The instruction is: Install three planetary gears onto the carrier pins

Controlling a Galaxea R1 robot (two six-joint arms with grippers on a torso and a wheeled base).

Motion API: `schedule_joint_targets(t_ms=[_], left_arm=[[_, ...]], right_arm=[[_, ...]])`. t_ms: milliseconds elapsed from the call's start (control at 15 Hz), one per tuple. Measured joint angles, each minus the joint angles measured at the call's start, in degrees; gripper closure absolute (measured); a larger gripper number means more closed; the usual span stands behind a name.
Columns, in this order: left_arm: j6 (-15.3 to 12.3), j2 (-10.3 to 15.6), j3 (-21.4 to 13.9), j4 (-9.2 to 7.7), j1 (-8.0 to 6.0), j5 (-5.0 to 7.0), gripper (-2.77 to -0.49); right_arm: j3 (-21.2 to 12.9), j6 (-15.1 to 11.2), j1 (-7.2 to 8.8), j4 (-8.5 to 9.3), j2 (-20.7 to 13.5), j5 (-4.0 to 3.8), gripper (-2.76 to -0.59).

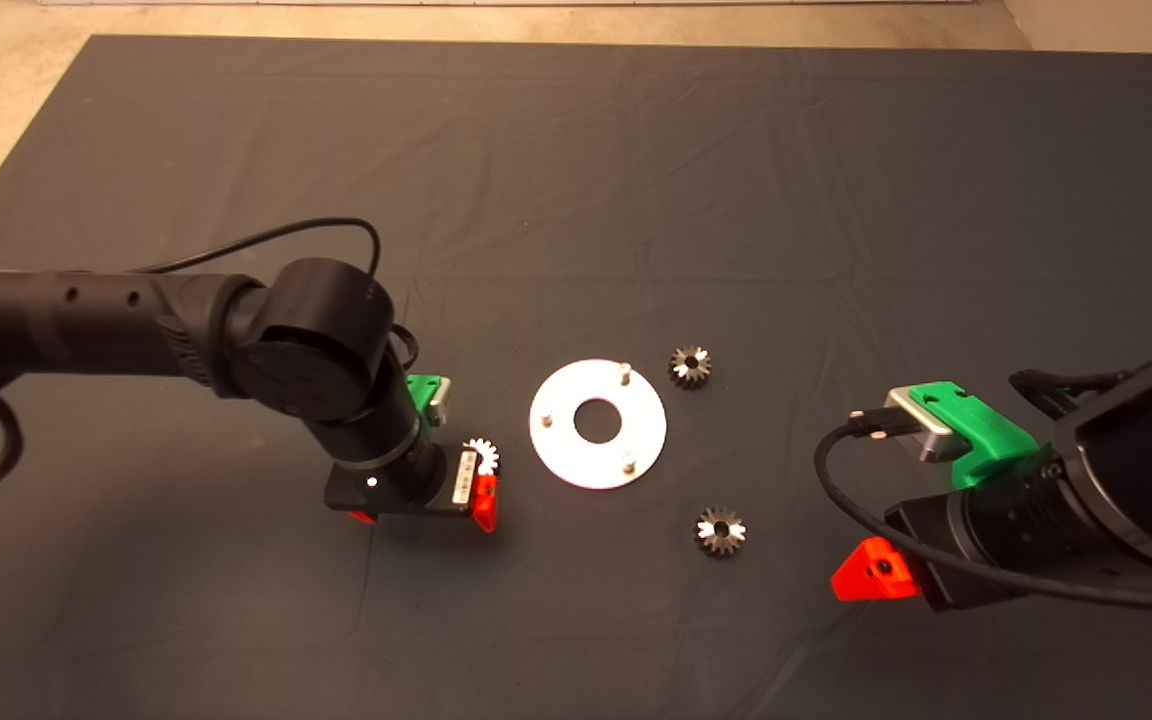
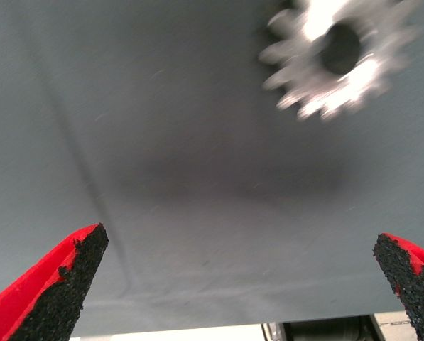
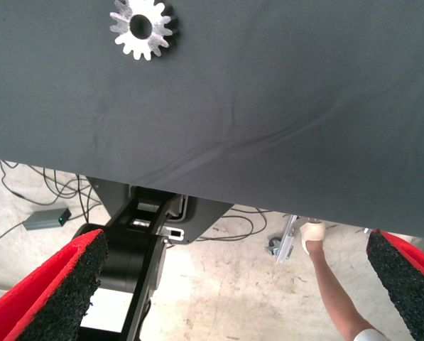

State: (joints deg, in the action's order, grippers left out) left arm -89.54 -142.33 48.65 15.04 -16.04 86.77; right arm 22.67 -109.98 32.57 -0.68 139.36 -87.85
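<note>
A shiny round disc (image 1: 561, 445) with a large centre hole lies mid-mat, with three carrier pins standing on it (image 1: 624, 372), (image 1: 548, 420), (image 1: 628, 460), all bare. Three planetary gears lie on the mat: one beyond the disc to the right (image 1: 689, 366), one in front of it (image 1: 720, 530), one left of it (image 1: 482, 456). My left gripper (image 1: 423, 510) is open just above the mat beside the left gear, which lies ahead of its fingers (image 2: 332, 53), not between them. My right gripper (image 1: 876, 575) is open and empty, right of the front gear (image 3: 142, 28).
The dark mat (image 1: 636, 200) covers the table. Past its near edge the right wrist view shows the floor with cables, a black stand (image 3: 137, 234) and a person's leg (image 3: 332, 284).
</note>
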Motion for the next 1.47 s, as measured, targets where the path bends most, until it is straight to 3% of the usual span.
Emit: schedule_joint_targets(t_ms=[200, 467, 867, 1067, 1333, 1467], left_arm=[[2.0, -2.9, 4.1, 0.15, 0.04, 0.00, -2.75], [2.3, -3.0, 4.7, 0.43, 0.37, -0.20, -2.75], [5.9, -2.9, 8.7, 1.76, 0.37, -0.23, -2.75], [5.9, -3.1, 9.4, 1.93, 0.37, -1.91, -2.75], [5.8, -4.2, 13.9, 1.99, 0.65, -2.23, -2.75], [5.8, -5.0, 14.5, 2.01, 0.65, -2.27, -2.75]], right_arm=[[0.0, 0.0, 0.00, 0.00, 0.0, 0.04, -2.73], [0.0, 0.0, 0.00, 0.02, 0.0, 0.06, -2.73], [0.0, 0.0, 0.00, 0.00, 0.0, 0.00, -2.73], [0.0, 0.0, -0.02, 0.00, 0.0, 0.00, -2.73], [0.0, 0.0, -0.05, 0.02, 0.0, -0.02, -2.73], [0.0, 0.0, -0.02, 0.01, 0.0, 0.00, -2.73]])
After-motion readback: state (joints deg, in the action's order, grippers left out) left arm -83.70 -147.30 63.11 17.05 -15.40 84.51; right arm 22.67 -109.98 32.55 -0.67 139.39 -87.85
